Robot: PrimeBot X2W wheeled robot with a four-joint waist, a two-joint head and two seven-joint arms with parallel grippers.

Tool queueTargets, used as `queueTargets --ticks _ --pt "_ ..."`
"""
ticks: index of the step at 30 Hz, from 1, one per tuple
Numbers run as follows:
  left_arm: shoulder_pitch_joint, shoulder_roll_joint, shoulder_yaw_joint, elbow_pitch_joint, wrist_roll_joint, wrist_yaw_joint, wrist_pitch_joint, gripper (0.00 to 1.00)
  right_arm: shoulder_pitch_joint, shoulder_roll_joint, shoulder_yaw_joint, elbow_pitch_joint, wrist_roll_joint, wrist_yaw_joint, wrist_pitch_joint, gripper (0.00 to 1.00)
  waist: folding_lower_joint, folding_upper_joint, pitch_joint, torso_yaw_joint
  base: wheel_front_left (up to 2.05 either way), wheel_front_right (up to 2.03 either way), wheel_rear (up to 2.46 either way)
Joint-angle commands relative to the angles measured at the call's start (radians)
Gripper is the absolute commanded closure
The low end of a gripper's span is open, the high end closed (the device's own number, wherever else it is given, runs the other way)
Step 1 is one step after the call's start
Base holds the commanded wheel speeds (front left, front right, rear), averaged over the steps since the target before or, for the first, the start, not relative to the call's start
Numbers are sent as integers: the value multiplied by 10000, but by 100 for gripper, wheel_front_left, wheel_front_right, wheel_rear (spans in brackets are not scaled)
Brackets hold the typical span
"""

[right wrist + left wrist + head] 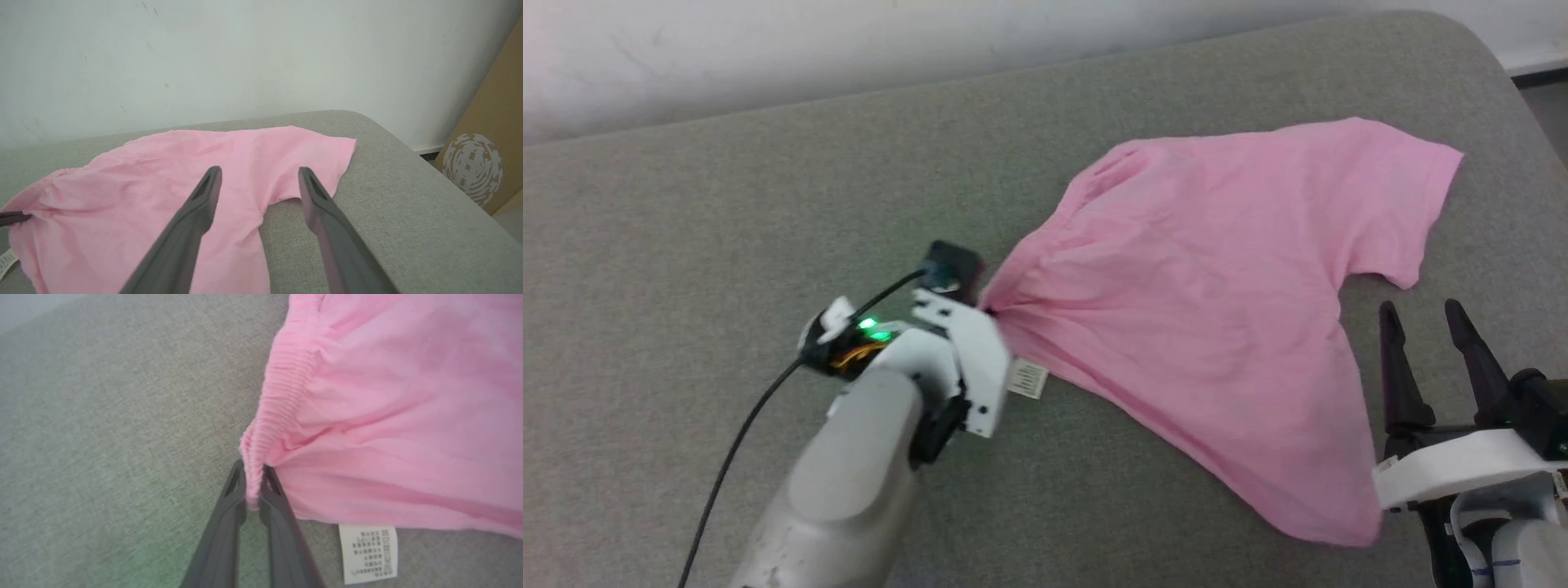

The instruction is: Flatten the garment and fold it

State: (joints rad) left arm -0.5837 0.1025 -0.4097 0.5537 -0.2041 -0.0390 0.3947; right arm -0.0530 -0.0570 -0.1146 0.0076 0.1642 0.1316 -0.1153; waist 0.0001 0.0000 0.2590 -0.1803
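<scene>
Nearest the head camera rises the left arm's pale forearm [849, 490], reaching over a broad grey fabric-covered surface [686, 245]. On the right half of that surface lies the garment [1217, 302], a pair of pink shorts spread loosely and wrinkled. One short leg [1405, 204] points toward the far right corner, and one corner of the cloth trails toward the near side. At the shorts' left tip the left gripper [253, 475] is clamped on a ribbed band [282, 396], with cloth bunched between its two fingers and creases fanning out from the pinch. The right gripper [1421, 314] stands just beside the shorts' right edge, fingers spread wide, holding nothing. Bare surface stretches left of the pinch and behind the shirt. The rounded far right corner lies close beyond the leg. A small white label [369, 553] lies on the surface beside the pinch, at the shorts' edge.
</scene>
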Motion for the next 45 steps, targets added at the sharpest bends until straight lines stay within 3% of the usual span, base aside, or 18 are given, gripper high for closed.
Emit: queueTargets --ticks 1,14,21,22,23,27,28,34,40,45 --pt "377 334 246 14 -123 211 -193 100 -95 17 54 -18 -79 -9 5 0 -1 0 -215 231 0 0 0" --pt "3250 1522 2729 -1984 -1564 1613 -1745 100 461 -243 260 -206 -163 -9 671 0 -1 0 -1157 1559 0 0 0" --pt "4836 1109 2780 -2973 -2049 1748 -1846 100 721 -335 336 -110 -25 -9 1325 0 -1 0 -1453 2314 0 0 0" --pt "4917 1029 2700 -3070 -2052 1701 -1951 60 718 -376 389 -73 -8 -9 1425 0 -1 0 -1477 2402 0 0 0" --pt "4960 953 2604 -3167 -2046 1614 -2108 0 703 -442 463 -21 -5 -9 1554 0 -1 0 -1501 2491 0 0 0" --pt "4894 662 2365 -3641 -1999 1057 -3646 0 439 -873 1064 232 238 -9 2447 0 -1 0 -1584 2837 0 0 0" --pt "4894 662 2365 -3641 -1999 1057 -3646 0 439 -873 1064 232 238 -9 2447 0 -1 0 -1584 2837 0 0 0" --pt "4939 718 2143 -3877 -1089 803 -6272 0 -308 -1507 1899 1018 993 -9 4520 0 -1 0 -1562 3325 0 0 0" --pt "5078 434 2087 -4460 -401 679 -6557 0 -987 -1831 2156 2138 1332 -9 5620 0 -1 0 -1349 3867 0 0 0" --pt "5197 172 2241 -4672 -122 492 -6562 0 -1363 -1890 2438 2811 1394 -9 5600 0 -1 0 -1165 4105 0 0 0"
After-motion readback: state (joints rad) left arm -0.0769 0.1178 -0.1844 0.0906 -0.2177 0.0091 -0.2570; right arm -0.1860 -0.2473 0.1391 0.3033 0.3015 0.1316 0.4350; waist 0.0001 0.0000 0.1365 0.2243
